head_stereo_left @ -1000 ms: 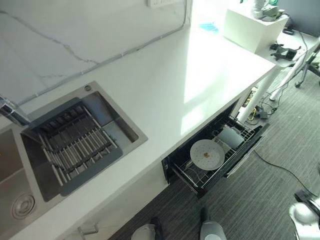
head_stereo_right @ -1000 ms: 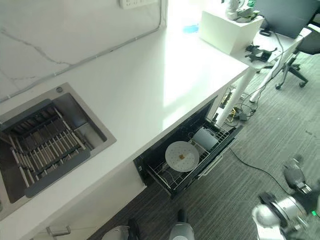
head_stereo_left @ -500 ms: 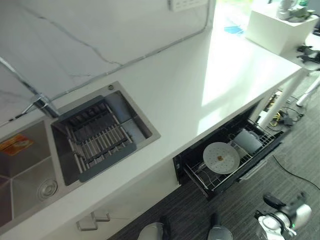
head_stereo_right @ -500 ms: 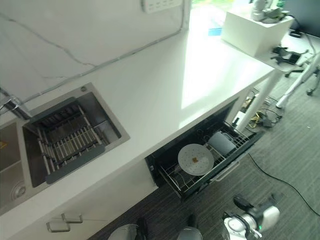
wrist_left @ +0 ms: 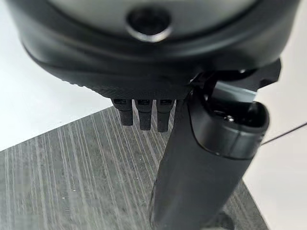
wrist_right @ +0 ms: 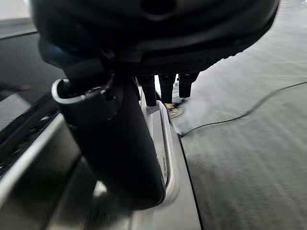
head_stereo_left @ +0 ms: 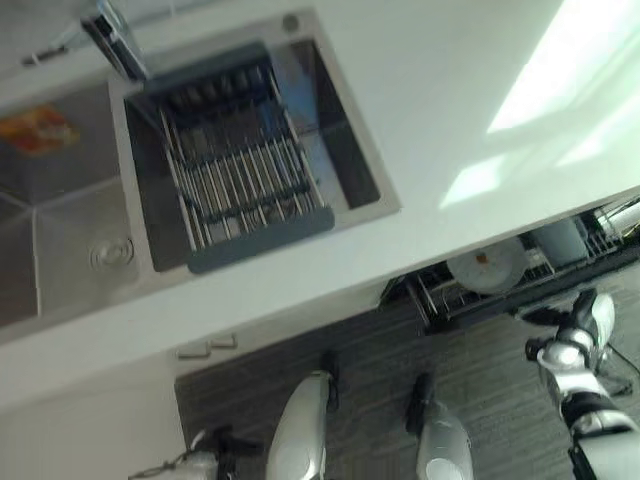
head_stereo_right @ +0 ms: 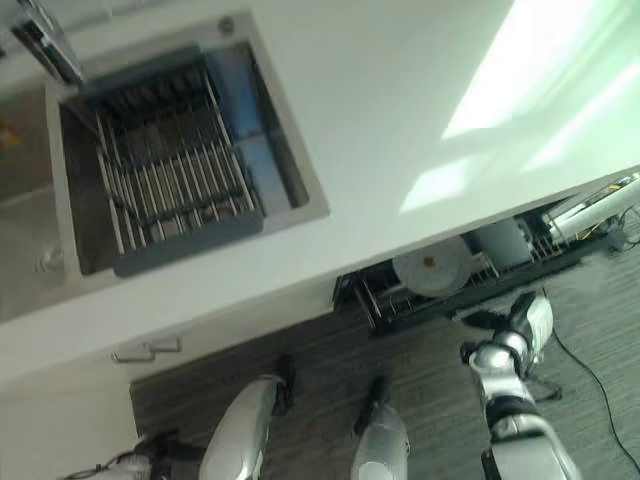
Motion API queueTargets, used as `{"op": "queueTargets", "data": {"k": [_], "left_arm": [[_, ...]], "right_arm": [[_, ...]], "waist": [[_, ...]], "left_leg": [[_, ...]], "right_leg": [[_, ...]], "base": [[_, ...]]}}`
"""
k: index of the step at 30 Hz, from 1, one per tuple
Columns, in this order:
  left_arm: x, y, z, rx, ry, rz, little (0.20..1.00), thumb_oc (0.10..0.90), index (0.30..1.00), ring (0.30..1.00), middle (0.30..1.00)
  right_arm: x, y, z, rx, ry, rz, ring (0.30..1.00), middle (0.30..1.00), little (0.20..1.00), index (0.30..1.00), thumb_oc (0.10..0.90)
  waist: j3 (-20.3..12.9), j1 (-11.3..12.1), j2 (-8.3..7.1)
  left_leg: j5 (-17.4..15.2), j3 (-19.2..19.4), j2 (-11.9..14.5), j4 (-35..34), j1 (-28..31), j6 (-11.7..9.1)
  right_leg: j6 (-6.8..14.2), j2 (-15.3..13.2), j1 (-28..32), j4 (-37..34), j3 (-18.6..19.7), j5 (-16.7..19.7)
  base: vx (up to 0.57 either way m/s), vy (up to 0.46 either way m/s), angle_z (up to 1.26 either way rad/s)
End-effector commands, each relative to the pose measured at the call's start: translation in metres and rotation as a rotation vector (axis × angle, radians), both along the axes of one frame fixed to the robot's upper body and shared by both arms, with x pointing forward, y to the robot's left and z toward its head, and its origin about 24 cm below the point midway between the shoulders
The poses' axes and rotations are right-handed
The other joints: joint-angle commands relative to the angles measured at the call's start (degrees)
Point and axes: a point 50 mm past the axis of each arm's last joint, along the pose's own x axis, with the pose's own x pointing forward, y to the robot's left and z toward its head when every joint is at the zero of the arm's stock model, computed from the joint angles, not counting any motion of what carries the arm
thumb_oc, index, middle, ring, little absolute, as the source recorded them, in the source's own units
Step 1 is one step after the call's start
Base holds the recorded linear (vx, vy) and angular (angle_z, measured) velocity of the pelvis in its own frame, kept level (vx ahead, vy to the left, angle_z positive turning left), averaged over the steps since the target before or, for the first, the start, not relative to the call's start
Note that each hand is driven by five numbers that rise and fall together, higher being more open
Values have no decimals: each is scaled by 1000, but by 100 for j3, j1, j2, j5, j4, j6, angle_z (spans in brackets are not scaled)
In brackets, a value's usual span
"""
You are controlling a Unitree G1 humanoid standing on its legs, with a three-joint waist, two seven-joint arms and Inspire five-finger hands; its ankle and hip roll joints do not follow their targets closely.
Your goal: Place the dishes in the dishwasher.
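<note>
A round white plate [head_stereo_left: 487, 268] with a small brown spot on it lies in the wire rack [head_stereo_right: 420, 300] of the pulled-out dishwasher drawer [head_stereo_left: 500, 300], under the near edge of the white worktop [head_stereo_left: 440, 110] at the right of the scene. Just right of the plate in the same rack stands a pale container [head_stereo_left: 560, 240] (cup or bowl, hard to tell). The right hand [head_stereo_right: 510, 325] hangs in front of the drawer, just near of its front edge. In the right wrist view its fingers [wrist_right: 165, 88] point down, held open, spread from the thick dark thumb [wrist_right: 115, 143], right over the silver bar handle [wrist_right: 165, 143] on the drawer front; whether they touch the bar cannot be told, and nothing is held between them. The left hand [head_stereo_left: 205, 445] shows low at the near left, over the dark striped floor [head_stereo_left: 370, 370]. In the left wrist view its fingers [wrist_left: 141, 112] are open, spread from the thumb [wrist_left: 206, 158], and they hold nothing, with the floor and a pale cabinet face [wrist_left: 43, 100] beyond. To the left on the worktop sits a steel sink with 2 basins: the right basin [head_stereo_left: 345, 150] carries a grey drying rack [head_stereo_left: 240, 170] with metal bars, and the left basin [head_stereo_left: 60, 220] has a round drain [head_stereo_left: 110, 255] and an orange item [head_stereo_left: 35, 130] lying at its far side. A tap [head_stereo_left: 115, 40] stands at the far edge between the basins.
</note>
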Motion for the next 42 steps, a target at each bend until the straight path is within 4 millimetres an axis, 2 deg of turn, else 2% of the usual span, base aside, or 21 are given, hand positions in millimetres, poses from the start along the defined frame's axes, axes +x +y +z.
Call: {"op": "queueTargets", "data": {"k": [1,5,6,9,11,15,17,19,21,22,23,24,27,28,30,31,33,37,40,42], "left_arm": [[-53,13,-12,51,178,30,900,800,900,900,900],[-58,15,-14,46,189,37,900,800,900,900,900],[-58,17,-13,49,188,34,900,800,900,900,900],[-57,20,-11,58,174,28,900,800,900,900,900],[-53,19,-11,27,142,21,900,800,900,900,900],[-52,13,-13,-112,140,45,900,800,900,900,900],[-48,12,-12,-147,114,16,900,800,900,900,900],[-45,11,-11,-172,88,19,900,800,900,900,900],[-46,13,-11,-184,72,38,900,800,900,900,900],[-44,15,-9,-147,61,-3,900,800,900,900,900],[-40,19,-6,-76,31,-96,900,800,900,900,900],[-37,18,-5,-78,-3,-103,900,800,900,900,900],[-15,20,6,-51,-156,-105,900,800,900,900,900],[-10,20,8,-36,-177,-120,900,800,900,900,900],[3,20,15,61,-196,-195,900,800,900,900,900],[8,24,21,228,-163,-330,900,800,900,900,900],[10,32,26,346,-127,-397,900,800,900,900,900],[13,53,36,445,-86,-340,900,800,900,900,900],[11,66,43,440,-103,-273,900,800,900,900,900],[12,64,43,378,-127,-253,900,800,900,900,900]], "right_arm": [[27,20,32,-106,-93,203,900,900,900,900,800],[39,19,62,-167,-166,249,900,900,900,900,800],[45,21,75,-190,-190,274,900,900,900,900,800],[56,28,96,-224,-232,320,900,900,900,900,800],[67,38,121,-254,-292,367,900,900,900,900,800],[77,50,149,-306,-358,426,900,900,900,900,800],[83,63,165,-337,-386,471,900,900,900,900,800],[86,68,171,-334,-403,483,900,900,900,900,800],[86,69,169,-303,-398,488,900,900,900,900,800],[86,70,163,-292,-381,493,900,900,900,900,800],[85,74,147,-257,-335,504,900,900,900,900,800],[83,76,133,-235,-305,509,900,900,900,900,800],[60,75,64,-55,-178,493,900,900,900,900,800],[54,73,50,-21,-150,482,900,900,900,900,800],[25,68,4,54,-51,444,900,900,900,900,800],[3,61,-20,78,22,426,900,900,900,900,800],[-12,53,-35,94,89,409,900,900,900,900,800],[-51,36,-66,88,228,380,900,900,900,900,800],[-74,23,-78,92,280,333,900,900,900,900,800],[-87,19,-86,102,310,312,900,900,900,900,800]], "waist": [[-377,266,126],[-301,354,140],[-275,409,134],[-253,521,119],[-231,632,110],[-211,729,115],[-207,794,102],[-197,840,81],[-222,847,52],[-236,834,47],[-258,773,42],[-280,728,54],[-444,469,124],[-466,417,134],[-575,204,180],[-648,44,208],[-717,-107,228],[-876,-534,263],[-1011,-732,234],[-1112,-829,193]], "left_leg": [[-313,-235,73,-788,732,-185],[-318,-290,15,-662,581,-157],[-315,-306,-1,-615,527,-148],[-293,-342,-14,-589,463,-127],[-242,-377,-22,-601,410,-125],[-157,-396,-20,-684,391,-139],[-108,-403,-11,-746,387,-146],[-79,-402,0,-792,402,-152],[-52,-397,27,-848,436,-179],[-34,-391,46,-897,469,-189],[20,-360,98,-967,531,-225],[16,-344,137,-968,548,-245],[65,-266,344,-968,550,-301],[54,-248,377,-968,561,-321],[26,-179,493,-968,593,-393],[15,-96,576,-968,619,-442],[20,-9,660,-968,645,-489],[-3,215,782,-968,749,-573],[-64,362,786,-968,827,-592],[-117,424,765,-968,880,-590]], "right_leg": [[-189,150,266,851,-32,-1160],[-269,139,124,1111,-47,-1280],[-283,127,89,1185,-74,-1305],[-301,123,56,1252,-130,-1326],[-305,138,68,1254,-195,-1326],[-294,155,113,1198,-282,-1304],[-282,175,166,1146,-328,-1294],[-277,195,244,1068,-383,-1276],[-279,234,331,982,-422,-1268],[-277,259,378,929,-428,-1264],[-271,320,452,828,-403,-1245],[-266,367,501,748,-385,-1239],[-240,579,713,220,-386,-989],[-226,601,757,132,-376,-964],[-177,672,906,-201,-327,-873],[-130,700,995,-433,-296,-797],[-90,718,1041,-602,-251,-721],[-7,641,971,-697,-73,-672],[65,563,882,-697,64,-645],[113,535,826,-697,157,-622]], "base": [[-14,30,12],[-1,37,10],[5,26,9],[12,2,6],[15,-8,8],[-10,3,10],[-27,-35,6],[-25,-69,13],[-8,-48,5],[-3,2,-4],[0,0,0],[-10,66,-5],[-64,72,-12],[-8,37,-8],[-17,71,-6],[-25,108,-3],[-30,103,-5],[-66,113,-36],[-68,55,-29],[-31,38,-24]]}}
